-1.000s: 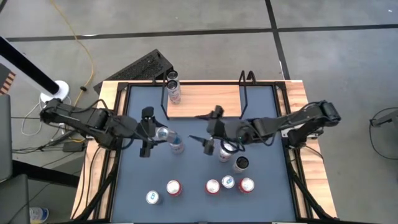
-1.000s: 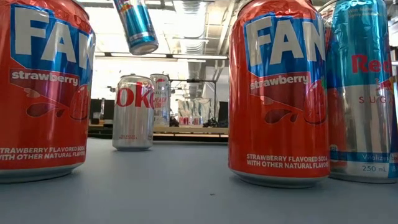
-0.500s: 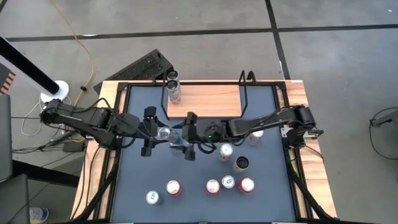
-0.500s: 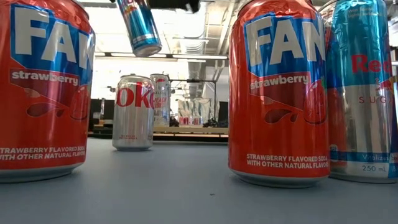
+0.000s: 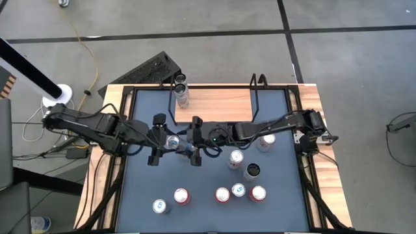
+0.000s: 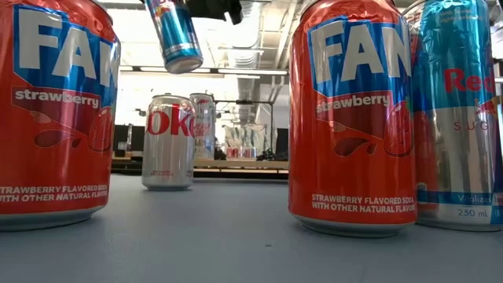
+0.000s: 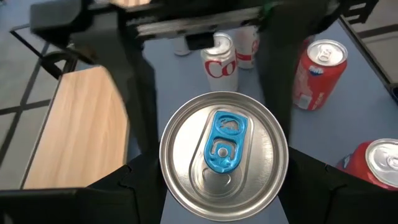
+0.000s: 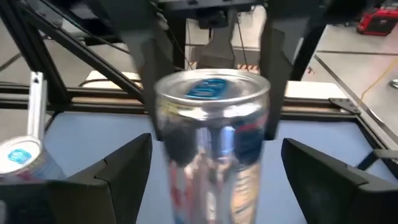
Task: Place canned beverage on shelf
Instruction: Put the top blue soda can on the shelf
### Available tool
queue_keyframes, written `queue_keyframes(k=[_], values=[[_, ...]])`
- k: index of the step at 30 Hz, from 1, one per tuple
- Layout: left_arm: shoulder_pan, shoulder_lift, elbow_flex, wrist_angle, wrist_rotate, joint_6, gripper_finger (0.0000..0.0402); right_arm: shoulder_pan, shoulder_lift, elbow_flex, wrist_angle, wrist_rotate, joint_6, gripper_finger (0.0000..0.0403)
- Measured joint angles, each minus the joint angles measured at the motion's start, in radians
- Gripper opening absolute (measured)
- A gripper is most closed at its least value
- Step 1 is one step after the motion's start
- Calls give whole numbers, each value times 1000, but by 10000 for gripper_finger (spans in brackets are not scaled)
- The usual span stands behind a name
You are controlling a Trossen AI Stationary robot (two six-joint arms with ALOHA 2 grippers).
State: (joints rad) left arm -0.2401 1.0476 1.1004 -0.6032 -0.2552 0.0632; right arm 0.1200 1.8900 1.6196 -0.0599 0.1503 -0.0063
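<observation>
A slim blue-and-silver can (image 5: 173, 141) hangs tilted above the table's middle, with my left gripper (image 5: 162, 140) shut on it. In the low view the can's lower end (image 6: 181, 55) is well clear of the table. My right gripper (image 5: 189, 142) is open and reaches in from the table's right. Its fingers (image 8: 127, 168) stand on either side of the can's body (image 8: 211, 155), with a narrow gap showing at each. The shelf (image 5: 214, 105), a light-wood board between black rod uprights, lies at the far side with two cans (image 5: 182, 97) standing on its left end. My left gripper pinches the can's side wall just below the top rim (image 7: 171, 186) between its two fingers (image 7: 124, 186). They come slanting down from the table's left. The can is lifted clear and tilted, its top with the blue tab (image 7: 222, 140) facing my left wrist.
Three cans (image 5: 235, 158) (image 5: 252, 171) (image 5: 266, 140) stand right of the middle. Several more form a row near the front edge (image 5: 181, 195) (image 5: 222, 194) (image 5: 257, 193). A black rim (image 5: 130, 130) runs round the blue table top, and the shelf board right of its cans is bare.
My right gripper has travelled toward the table's left and slightly down, from above the cans right of the middle to the held can. Its open fingers now flank the can. The can and my left gripper have stayed in place.
</observation>
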Motion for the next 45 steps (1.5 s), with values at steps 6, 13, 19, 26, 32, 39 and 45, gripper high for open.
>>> queue_keyframes(k=[6,13,19,26,32,39,45], values=[[1,34,0,19,-15,35,230,-10,0,0,-59,-9,36,292],[1,33,-1,44,-12,39,230,-13,6,0,-87,-3,33,265],[2,43,-1,38,15,31,230,-10,12,0,-82,-3,13,207],[1,44,-1,38,17,33,237,-10,13,-1,-80,-3,5,154],[1,43,-1,52,-6,30,259,-14,13,-1,-68,12,-2,154],[-1,-71,0,64,-137,30,265,-58,14,-1,-26,16,-13,154],[0,-225,1,100,-191,4,265,-137,-9,-2,-36,3,-27,154]])
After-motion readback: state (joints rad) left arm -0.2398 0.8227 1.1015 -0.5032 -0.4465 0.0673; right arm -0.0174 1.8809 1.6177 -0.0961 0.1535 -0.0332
